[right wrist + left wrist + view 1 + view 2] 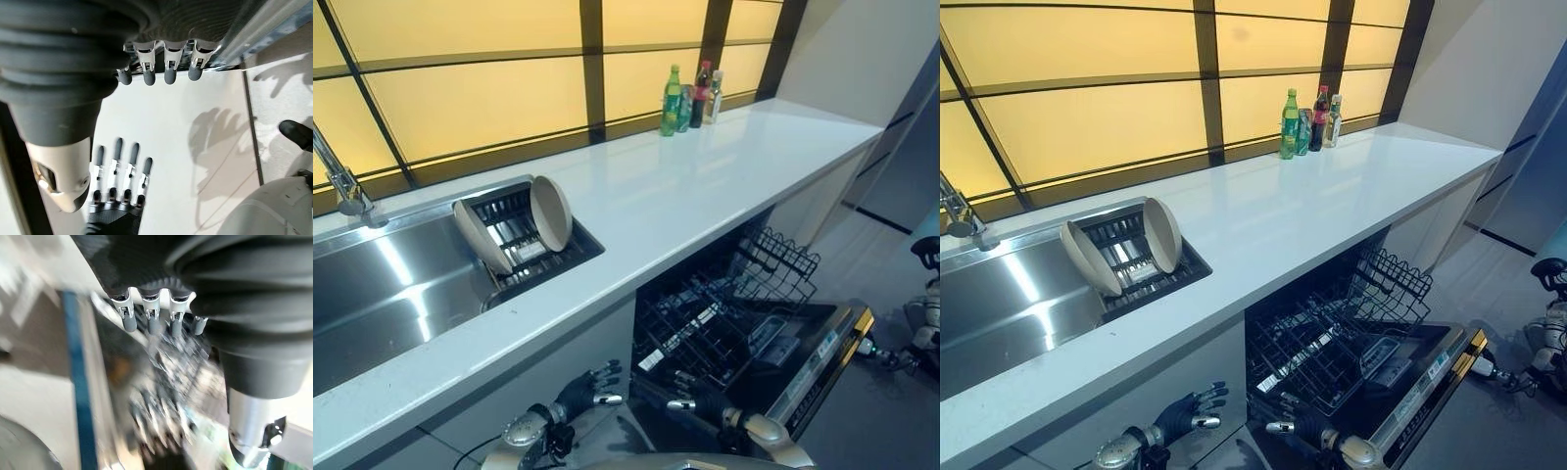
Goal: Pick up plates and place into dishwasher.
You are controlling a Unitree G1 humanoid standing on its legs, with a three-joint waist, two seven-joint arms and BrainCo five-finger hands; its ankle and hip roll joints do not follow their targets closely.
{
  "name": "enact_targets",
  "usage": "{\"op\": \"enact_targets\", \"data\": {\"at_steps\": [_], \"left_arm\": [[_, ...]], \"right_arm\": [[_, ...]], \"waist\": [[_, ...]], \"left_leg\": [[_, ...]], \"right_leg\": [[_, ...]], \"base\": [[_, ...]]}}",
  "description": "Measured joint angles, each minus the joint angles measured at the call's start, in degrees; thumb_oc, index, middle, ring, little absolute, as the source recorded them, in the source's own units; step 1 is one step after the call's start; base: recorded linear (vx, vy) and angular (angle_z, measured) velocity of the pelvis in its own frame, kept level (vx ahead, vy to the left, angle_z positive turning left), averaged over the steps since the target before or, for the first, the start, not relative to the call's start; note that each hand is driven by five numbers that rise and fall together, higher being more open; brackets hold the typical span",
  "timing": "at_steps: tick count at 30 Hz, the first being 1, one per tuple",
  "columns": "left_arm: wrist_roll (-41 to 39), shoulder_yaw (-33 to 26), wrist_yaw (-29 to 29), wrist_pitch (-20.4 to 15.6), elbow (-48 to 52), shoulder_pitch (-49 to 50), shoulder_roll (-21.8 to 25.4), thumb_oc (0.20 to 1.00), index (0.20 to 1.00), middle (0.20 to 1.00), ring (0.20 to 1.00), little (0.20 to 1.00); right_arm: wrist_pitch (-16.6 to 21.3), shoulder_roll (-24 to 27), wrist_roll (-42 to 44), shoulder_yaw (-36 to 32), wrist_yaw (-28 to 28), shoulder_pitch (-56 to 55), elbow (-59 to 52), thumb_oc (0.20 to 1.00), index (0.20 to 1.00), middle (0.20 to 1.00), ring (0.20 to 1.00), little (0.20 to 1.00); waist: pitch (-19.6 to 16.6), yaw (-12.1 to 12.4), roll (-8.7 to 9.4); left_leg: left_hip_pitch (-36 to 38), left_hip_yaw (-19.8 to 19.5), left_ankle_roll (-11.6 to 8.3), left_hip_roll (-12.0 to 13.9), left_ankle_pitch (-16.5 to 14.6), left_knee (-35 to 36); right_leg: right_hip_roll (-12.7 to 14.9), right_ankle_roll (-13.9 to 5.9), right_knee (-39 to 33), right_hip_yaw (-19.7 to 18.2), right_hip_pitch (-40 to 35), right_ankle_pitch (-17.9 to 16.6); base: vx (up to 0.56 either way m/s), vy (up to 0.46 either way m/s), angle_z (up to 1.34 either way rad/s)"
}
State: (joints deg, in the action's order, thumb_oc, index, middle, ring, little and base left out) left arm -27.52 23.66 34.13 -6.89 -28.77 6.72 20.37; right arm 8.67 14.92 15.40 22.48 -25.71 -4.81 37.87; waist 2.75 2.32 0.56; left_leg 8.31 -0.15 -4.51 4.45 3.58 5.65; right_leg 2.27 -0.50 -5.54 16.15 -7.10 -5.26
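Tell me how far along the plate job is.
Done: dishwasher open, its rack pulled out, no plates visible in it. In hand: nothing; left hand and right hand hang open below the counter. Left: both plates stand in the sink rack.

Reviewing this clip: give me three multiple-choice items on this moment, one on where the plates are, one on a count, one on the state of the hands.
1. Where are the plates?
A. In the drying rack by the sink
B. In the dishwasher rack
C. Flat on the counter

2. How many plates stand there?
A. One
B. Two
C. Four

3. What do the left hand and right hand hold?
A. A plate each
B. One bottle
C. Nothing

Answers: 1 A, both lean upright in the drying rack. 2 B, two beige plates show. 3 C, both hands hang low with straight fingers, empty.
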Motion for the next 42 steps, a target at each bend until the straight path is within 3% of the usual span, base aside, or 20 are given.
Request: {"op": "enact_targets", "data": {"at_steps": [5, 9, 12, 14, 16, 19, 21, 25, 29, 31, 35, 39, 42], "left_arm": [[-10.6, -0.4, 16.3, 6.2, 12.0, -0.2, 1.2, 1.0, 1.0, 1.0, 1.0, 1.0], [-24.5, -3.4, 25.7, 11.0, 25.6, -1.8, -2.1, 1.0, 1.0, 1.0, 1.0, 1.0], [-33.1, -7.1, 23.6, 10.4, 31.9, -5.5, -5.5, 1.0, 1.0, 1.0, 1.0, 1.0], [-34.9, -9.5, 18.8, 6.5, 34.9, -8.5, -5.6, 1.0, 1.0, 1.0, 1.0, 1.0], [-33.4, -12.2, 9.5, -0.1, 37.7, -10.4, -3.4, 1.0, 1.0, 1.0, 1.0, 1.0], [-25.0, -20.1, -5.7, -9.1, 38.8, -12.6, 1.6, 1.0, 1.0, 1.0, 1.0, 1.0], [-11.7, -24.3, -19.4, -13.5, 38.8, -13.6, 8.1, 1.0, 1.0, 1.0, 1.0, 1.0], [7.9, -29.0, -36.8, -13.5, 36.5, -20.2, 18.1, 1.0, 1.0, 1.0, 1.0, 1.0], [24.7, -27.2, -48.0, -10.0, 28.2, -25.3, 30.6, 1.0, 1.0, 1.0, 1.0, 1.0], [30.9, -24.5, -50.3, -7.4, 22.4, -28.0, 36.9, 1.0, 1.0, 1.0, 1.0, 1.0], [39.7, -18.0, -50.5, -3.3, 18.2, -31.3, 44.1, 1.0, 1.0, 1.0, 1.0, 1.0], [52.4, -8.6, -47.3, -0.4, 15.0, -34.6, 50.9, 1.0, 1.0, 1.0, 1.0, 1.0], [58.3, -4.6, -43.4, 0.6, 14.0, -35.4, 53.0, 1.0, 1.0, 1.0, 1.0, 1.0]], "right_arm": [[0.2, 0.4, -0.3, 0.0, 0.8, 0.0, -0.4, 1.0, 1.0, 1.0, 1.0, 1.0], [1.0, 0.3, -1.7, 0.0, 1.3, 0.0, 0.2, 1.0, 1.0, 1.0, 1.0, 1.0], [1.3, 0.0, -2.5, 0.2, 1.4, 0.0, 0.2, 1.0, 1.0, 1.0, 1.0, 1.0], [1.4, -0.3, -3.0, 0.4, 1.7, 0.0, 0.2, 1.0, 1.0, 1.0, 1.0, 1.0], [1.4, -0.2, -3.4, 0.6, 2.2, -0.4, -0.1, 1.0, 1.0, 1.0, 1.0, 1.0], [1.3, 0.0, -3.5, 0.7, 2.4, -1.8, -0.2, 1.0, 1.0, 1.0, 1.0, 1.0], [1.4, 0.0, -3.5, 0.7, 2.5, -2.4, -0.1, 1.0, 1.0, 1.0, 1.0, 1.0], [1.4, 0.7, -3.5, 0.7, 2.6, -2.5, 0.2, 1.0, 1.0, 1.0, 1.0, 1.0], [1.2, 1.4, -3.4, 2.1, 2.5, -2.1, 0.1, 1.0, 1.0, 1.0, 1.0, 1.0], [1.1, 2.2, -3.4, 2.6, 2.3, -2.2, 0.1, 1.0, 1.0, 1.0, 1.0, 1.0], [1.0, 3.4, -3.3, 2.9, 2.1, -2.3, 0.1, 1.0, 1.0, 1.0, 1.0, 1.0], [1.0, 4.1, -2.8, 2.9, 0.9, -2.3, 0.1, 1.0, 1.0, 1.0, 1.0, 1.0], [1.0, 4.4, -2.5, 2.9, 0.1, -2.3, 0.1, 1.0, 1.0, 1.0, 1.0, 1.0]], "waist": [[0.3, 0.1, -0.52], [0.8, 0.1, -1.43], [0.9, 0.2, -2.03], [0.9, 0.2, -2.15], [1.0, 0.0, -2.26], [1.1, 0.2, -2.17], [1.1, 0.4, -2.15], [1.0, 1.7, -2.09], [0.5, 1.7, -2.23], [0.3, 1.6, -2.03], [0.0, 1.5, -1.99], [-0.2, 1.3, -1.8], [-0.2, 1.0, -1.85]], "left_leg": [[0.0, 0.0, 0.01, 0.0, 0.0, 0.0], [0.1, 0.0, 0.01, 0.0, 0.0, 0.0], [0.1, 0.0, 0.01, 0.1, 0.0, 0.0], [0.1, 0.0, 0.0, 0.1, 0.0, 0.0], [0.1, 0.0, 0.0, 0.1, 0.0, 0.0], [0.1, -0.1, 0.0, 0.1, 0.0, 0.0], [0.0, -0.1, -0.01, 0.1, 0.0, 0.0], [-0.1, -0.3, -0.01, 0.0, -0.1, 0.0], [-0.2, -0.4, -0.03, 0.0, -0.1, 0.0], [-0.2, -0.4, -0.04, 0.0, -0.1, 0.0], [-0.3, -0.4, -0.09, 0.0, 0.0, 0.0], [-0.3, -0.2, -0.37, -0.1, 0.1, 0.0], [-0.3, -0.2, -0.38, -0.1, 0.2, 0.0]], "right_leg": [[0.0, 0.0, 0.0, 0.0, 0.0, 0.0], [0.0, -0.01, 0.0, 0.0, -0.2, 0.0], [-0.1, 0.01, 0.0, 0.0, -0.3, 0.0], [-0.2, 0.01, 0.0, 0.0, -0.4, 0.0], [-0.2, 0.01, 0.0, 0.0, -0.3, 0.0], [-0.1, 0.01, 0.0, 0.0, -0.3, 0.0], [-0.1, 0.02, 0.0, 0.0, -0.3, 0.0], [0.0, 0.03, 0.0, 0.1, -0.3, 0.0], [0.0, 0.09, 0.0, 0.2, -0.3, 0.1], [0.0, 0.09, 0.0, 0.2, -0.2, 0.1], [0.0, 0.09, 0.0, 0.2, -0.1, 0.1], [0.1, 0.08, 0.0, 0.2, -0.2, 0.0], [0.1, 0.07, 0.0, 0.2, -0.2, 0.0]], "base": [[0.0, 0.006, 0.0], [0.0, 0.0, 0.0], [0.02, -0.037, 0.01], [0.0, 0.0, 0.0], [0.0, 0.0, 0.0], [0.0, 0.0, 0.0], [0.02, 0.005, 0.01], [0.04, 0.01, 0.02], [0.01, 0.001, 0.01], [0.0, 0.0, 0.0], [0.03, 0.0, 0.0], [0.0, 0.01, 0.0], [0.01, 0.052, 0.0]]}}
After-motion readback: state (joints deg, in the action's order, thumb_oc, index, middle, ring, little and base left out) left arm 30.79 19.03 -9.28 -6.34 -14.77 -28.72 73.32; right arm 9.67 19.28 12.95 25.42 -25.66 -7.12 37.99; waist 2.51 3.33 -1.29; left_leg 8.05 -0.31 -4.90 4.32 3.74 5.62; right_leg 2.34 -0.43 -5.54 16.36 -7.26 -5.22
